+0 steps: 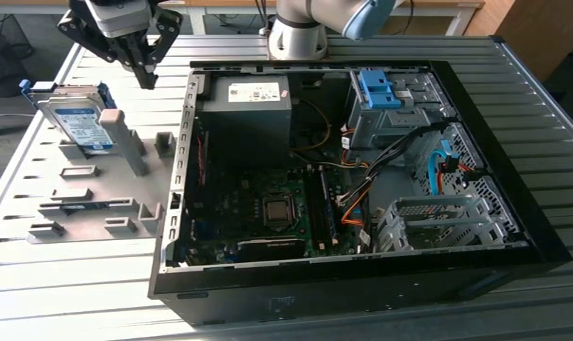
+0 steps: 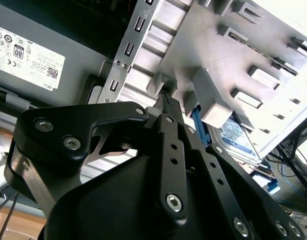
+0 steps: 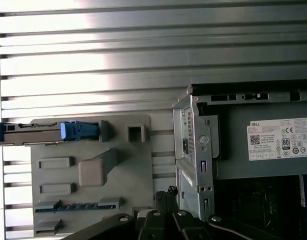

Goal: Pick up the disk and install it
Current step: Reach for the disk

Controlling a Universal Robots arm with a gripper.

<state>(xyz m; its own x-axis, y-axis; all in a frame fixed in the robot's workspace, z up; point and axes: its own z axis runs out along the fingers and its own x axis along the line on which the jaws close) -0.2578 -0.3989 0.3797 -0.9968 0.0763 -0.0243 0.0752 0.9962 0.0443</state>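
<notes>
Overhead, the tool [image 1: 146, 79] hovers near the disk [image 1: 78, 122].

Disk [image 1: 78, 124] apparently upright on fixture plate [image 1: 97, 206], exterior view's left of case [image 1: 343, 293].

the worktop [image 1: 552, 106] is ribbed bare metal, smooth and bright enough to glare in bands. the grey fixture plate [image 1: 116, 186] on it is matt, slightly grainy plastic. the disk [image 1: 76, 119] has a dull silver metal shell, a smooth white-and-blue paper label with a faint sheen, and blue plastic rails. the computer case [image 1: 362, 295] is matt black outside and bare satin-grey sheet metal inside. its power supply [image 1: 244, 124] is matt dark grey metal with a white paper sticker, and its latch [image 1: 377, 89] is glossy blue plastic. the hand [image 1: 146, 79] is matt black with shiny screw heads.
</notes>
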